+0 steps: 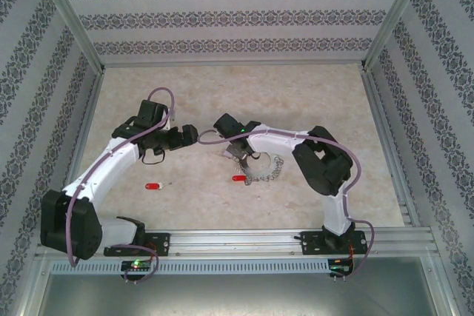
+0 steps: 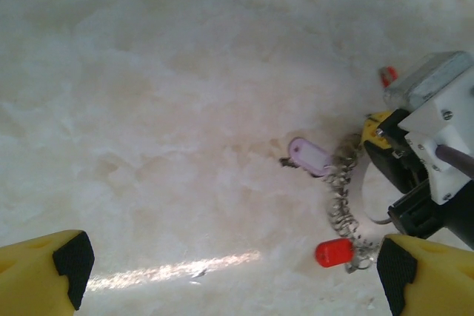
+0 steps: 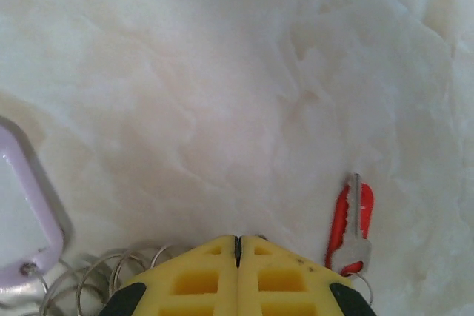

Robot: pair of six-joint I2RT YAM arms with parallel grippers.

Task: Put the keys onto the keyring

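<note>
The keyring lies mid-table as a loop of small silvery rings, also seen in the left wrist view and as rings beside my right fingers. One red-headed key sits at its near-left end. A silver blade rests on a red tag right of my right gripper, which is shut with its tips low over the ring. A second red key lies alone farther left. My left gripper hovers open, left of the ring.
A pale purple tag hangs off the ring's left side. Another small red piece shows behind the right gripper's body. Metal rails and patterned walls border the marbled table.
</note>
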